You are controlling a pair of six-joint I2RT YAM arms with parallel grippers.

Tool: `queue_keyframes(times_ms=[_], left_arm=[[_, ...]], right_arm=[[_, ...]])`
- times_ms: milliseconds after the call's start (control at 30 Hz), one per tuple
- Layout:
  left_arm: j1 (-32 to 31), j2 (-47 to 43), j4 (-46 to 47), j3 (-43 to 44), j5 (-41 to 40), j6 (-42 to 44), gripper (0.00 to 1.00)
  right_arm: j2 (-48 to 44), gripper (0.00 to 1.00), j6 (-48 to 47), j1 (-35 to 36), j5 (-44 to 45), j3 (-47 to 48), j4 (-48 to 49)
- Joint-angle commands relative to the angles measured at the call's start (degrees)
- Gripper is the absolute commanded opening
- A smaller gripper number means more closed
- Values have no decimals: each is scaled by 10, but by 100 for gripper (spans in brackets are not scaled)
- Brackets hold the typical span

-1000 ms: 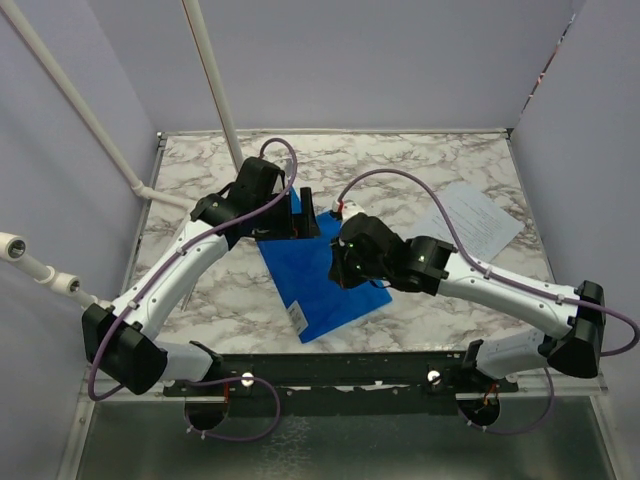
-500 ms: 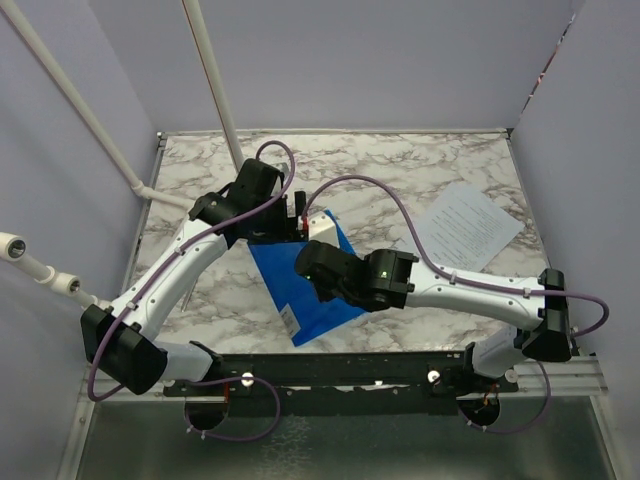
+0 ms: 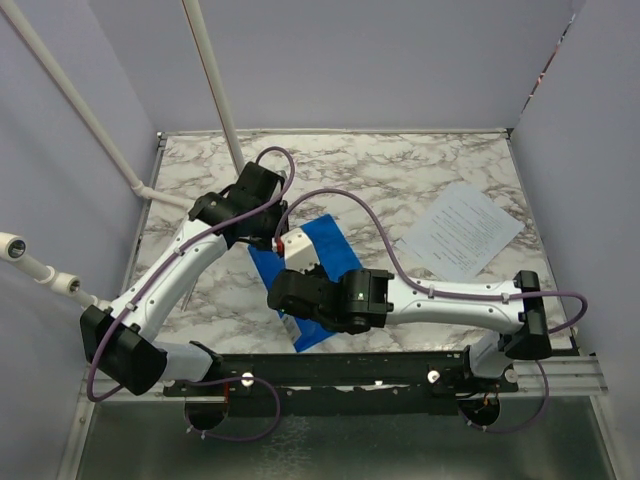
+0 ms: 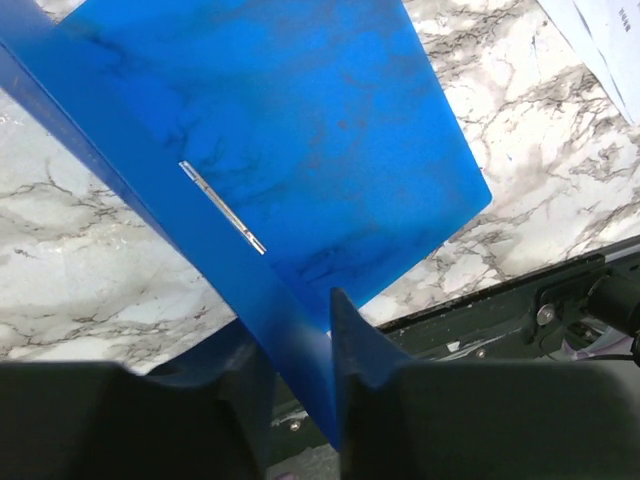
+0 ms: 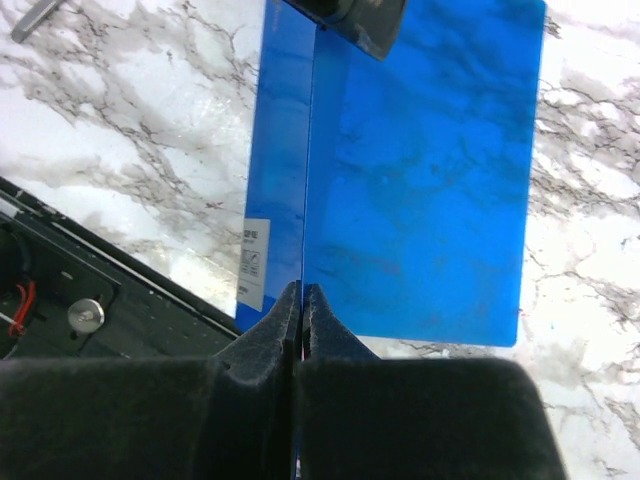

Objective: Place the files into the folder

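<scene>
Folder (image 3: 335, 255) is lying on the marble table (image 3: 400, 170), left of centre and close to the near edge. In the top view its long side is running from about 11 o'clock to 5 o'clock. Files (image 3: 462, 230) are lying flat at the folder's 3 o'clock, well apart from it and with no hand touching them.

Left hand (image 4: 295, 345) is sitting at the folder's 11 o'clock end and pinching it. In the left wrist view a narrow blue strip of the folder is passing between the two fingers, and a thin metal sliver (image 4: 222, 207) is showing on that strip.

Right hand (image 5: 302, 295) is sitting at the folder's 6 o'clock end with its fingers pressed together. The tips are at the upper edge of the raised cover, right where a narrow strip is meeting the wide blue panel. Cannot tell if a cover is caught between them. White barcode label (image 5: 252, 265) is showing on the narrow strip, at 10 o'clock of the fingertips and just beside them. Right arm is reaching across over the folder's lower half and hiding part of it from above.
</scene>
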Motion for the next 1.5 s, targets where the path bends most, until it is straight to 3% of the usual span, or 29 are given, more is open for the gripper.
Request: queue_keyframes(times_ms=[0,100,167,433,767,1167,1467], left_arm=[[2,-9,-21,15,-19,8,18],[2,-12,-21,13,-13,6,3],[1,-15,-21,11,-9,4,0],[2,-28,-10,-6,-22,4,0],[2,-41,92,-33,29,-23,0],[17,-37,200,-31,64,-78,0],[49,-55,391,-130,156,-191,0]], right_arm=[[13,0,18,21,41,25,-35],[6,0,22,30,41,23,-29],[-5,4,25,35,40,16,-24],[-96,51,26,49,9,-50,39],[-271,79,28,50,-31,-180,118],[-365,96,143,49,63,-263,-6],[-410,100,190,41,86,-317,-32]])
